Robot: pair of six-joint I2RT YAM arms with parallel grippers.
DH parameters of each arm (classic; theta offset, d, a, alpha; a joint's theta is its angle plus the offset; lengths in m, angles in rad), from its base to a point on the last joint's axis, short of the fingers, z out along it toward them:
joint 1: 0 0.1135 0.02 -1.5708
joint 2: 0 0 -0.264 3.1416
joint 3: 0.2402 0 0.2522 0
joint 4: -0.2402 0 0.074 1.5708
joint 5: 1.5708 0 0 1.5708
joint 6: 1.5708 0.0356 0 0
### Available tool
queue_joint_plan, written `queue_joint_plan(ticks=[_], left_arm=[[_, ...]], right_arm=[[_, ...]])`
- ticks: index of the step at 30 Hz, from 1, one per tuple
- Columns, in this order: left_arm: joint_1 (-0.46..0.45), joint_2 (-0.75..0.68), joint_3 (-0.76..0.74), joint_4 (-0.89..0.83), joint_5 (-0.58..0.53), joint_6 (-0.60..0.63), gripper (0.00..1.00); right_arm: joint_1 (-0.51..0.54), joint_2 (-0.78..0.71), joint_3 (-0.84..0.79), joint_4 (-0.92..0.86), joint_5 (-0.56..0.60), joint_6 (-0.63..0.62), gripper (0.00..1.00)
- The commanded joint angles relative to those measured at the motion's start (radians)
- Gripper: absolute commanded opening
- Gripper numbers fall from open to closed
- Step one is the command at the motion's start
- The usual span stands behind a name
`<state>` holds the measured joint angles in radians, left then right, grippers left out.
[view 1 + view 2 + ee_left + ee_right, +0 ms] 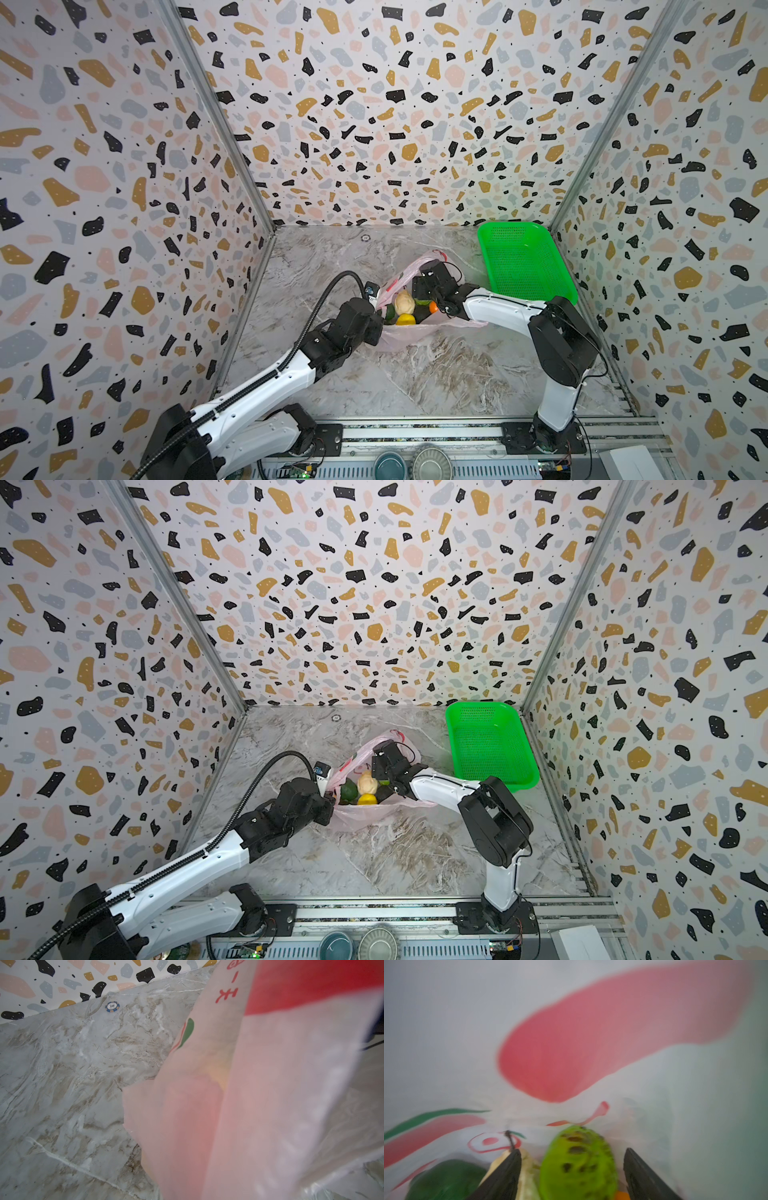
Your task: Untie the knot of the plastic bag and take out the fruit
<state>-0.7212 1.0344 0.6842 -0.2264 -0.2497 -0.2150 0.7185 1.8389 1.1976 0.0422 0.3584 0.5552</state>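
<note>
Mid-frame in the thin pink plastic bag (409,336) the left pincer (374,296) pinches, bumpy light-green fruit (577,1163) sits lengthwise between the right pincer's (573,1149) spread jaws.

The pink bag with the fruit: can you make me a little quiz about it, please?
1. True or false: the green mesh basket already holds fruit.
2. Which fruit sits between the open jaws of the right gripper? A) lemon B) bumpy light green fruit C) orange
3. Fill in: the left gripper is shut on the rim of the ____.
Key: 1 false; 2 B; 3 plastic bag.
</note>
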Motion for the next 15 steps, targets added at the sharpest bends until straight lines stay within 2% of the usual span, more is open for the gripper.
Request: queue_joint_plan(ticks=[1, 5, 9, 12, 15], left_arm=[[-0.003, 0.035, 0.026, 0.088, -0.021, 0.055, 0.00], [-0.008, 0.079, 0.052, 0.131, 0.003, 0.062, 0.00], [-0.027, 0.105, 0.048, 0.169, 0.024, 0.047, 0.00], [-0.043, 0.117, 0.042, 0.173, 0.033, 0.031, 0.00], [-0.049, 0.113, 0.031, 0.173, 0.030, 0.020, 0.00]], right_arm=[[-0.047, -0.081, -0.042, 0.046, 0.148, -0.041, 0.79], [-0.075, -0.172, -0.105, 0.045, 0.162, -0.109, 0.80], [-0.053, -0.260, -0.152, -0.018, 0.115, -0.148, 0.80], [-0.037, -0.287, -0.165, -0.112, -0.079, -0.139, 0.81], [0.026, -0.280, -0.158, -0.181, -0.191, -0.136, 0.82]])
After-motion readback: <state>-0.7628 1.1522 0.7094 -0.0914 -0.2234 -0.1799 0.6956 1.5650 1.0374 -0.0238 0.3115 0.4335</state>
